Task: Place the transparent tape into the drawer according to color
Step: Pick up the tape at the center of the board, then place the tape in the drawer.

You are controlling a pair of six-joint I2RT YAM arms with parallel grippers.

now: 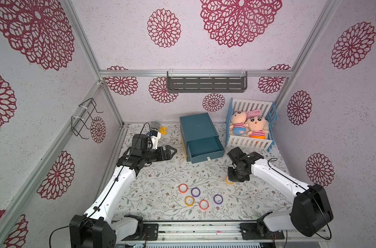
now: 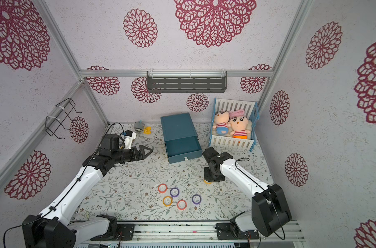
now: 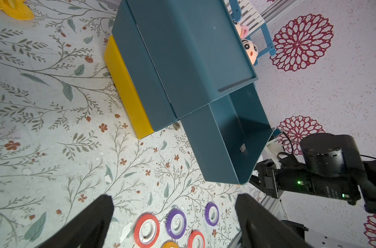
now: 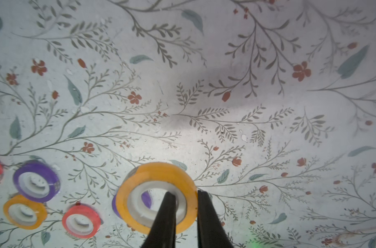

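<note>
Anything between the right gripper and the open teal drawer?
No. Both top views show only bare floral mat between right gripper, shut on the yellow tape, and drawer.

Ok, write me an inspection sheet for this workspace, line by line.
Surface: floral table cover, a few white flecks.
Job's things: five tape rings lie flat on the cover: two red-orange, two purple, one yellow-orange. Top drawer pulled out, empty.
Clutter: crib holding two plush dolls; yellow toy at the back.
Grippers: left gripper open, empty, beside the drawer unit. Right gripper shut on the sixth ring, yellow-orange, one finger inside its core.
Cables: black cables loop off both arms; no snag seen.
Surroundings: patterned walls, grey shelf, wire rack.
</note>
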